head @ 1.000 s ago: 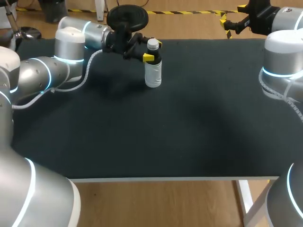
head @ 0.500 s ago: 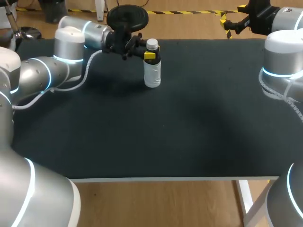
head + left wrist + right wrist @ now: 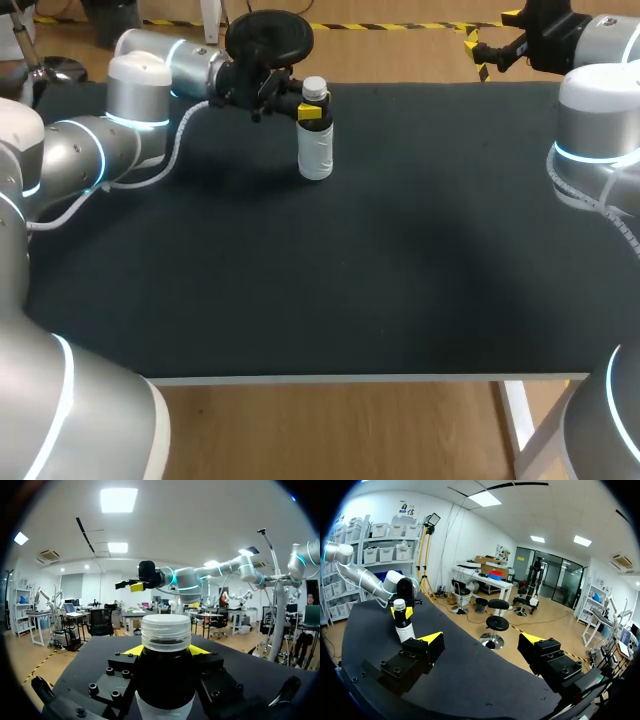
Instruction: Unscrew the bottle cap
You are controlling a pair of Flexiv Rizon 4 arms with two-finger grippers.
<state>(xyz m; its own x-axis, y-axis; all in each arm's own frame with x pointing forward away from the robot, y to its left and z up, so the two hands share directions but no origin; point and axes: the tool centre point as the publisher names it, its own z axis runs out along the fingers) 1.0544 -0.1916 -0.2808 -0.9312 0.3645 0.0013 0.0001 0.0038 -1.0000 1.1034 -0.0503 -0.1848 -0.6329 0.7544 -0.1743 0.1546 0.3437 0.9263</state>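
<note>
Bottle [image 3: 315, 152] upright — neck between left fingers [image 3: 309, 113]

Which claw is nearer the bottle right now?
Left. The left claw is shut on the bottle just under its cap; the right claw hangs open, far off to the bottle's right.

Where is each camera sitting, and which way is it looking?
Head view: above and behind the robot, looking down on the table; left arm enters at left, right arm at right.
Left wrist view: on the left wrist, looking along its jaws, shut on the bottle below its cap.
Right wrist view: on the right wrist, looking across the table between its open jaws.
Shared: every view shows the bottle; each wrist view shows the other arm.
</note>
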